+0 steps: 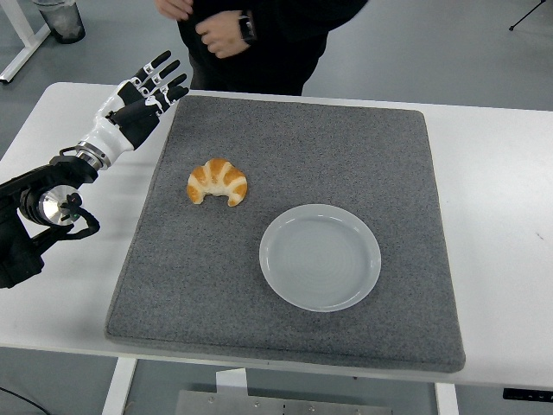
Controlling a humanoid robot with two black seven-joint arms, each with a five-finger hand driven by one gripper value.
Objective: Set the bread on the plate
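Head view: the left hand [143,95] is held over the counter's [501,199] far left, fingers [160,62] spread apart and empty; the croissant [218,181] is seen on the grey mat [363,147], near the plate [320,257].

I'm looking down from high on the robot's side, facing forward over the whole white table [501,225].

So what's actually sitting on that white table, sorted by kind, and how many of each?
Grey mats: 1
Croissants: 1, lying on the mat
Grey plates: 1, on the mat with nothing on it
Total: 3 things

The left robot hand is open above the table's far left corner and holds nothing.
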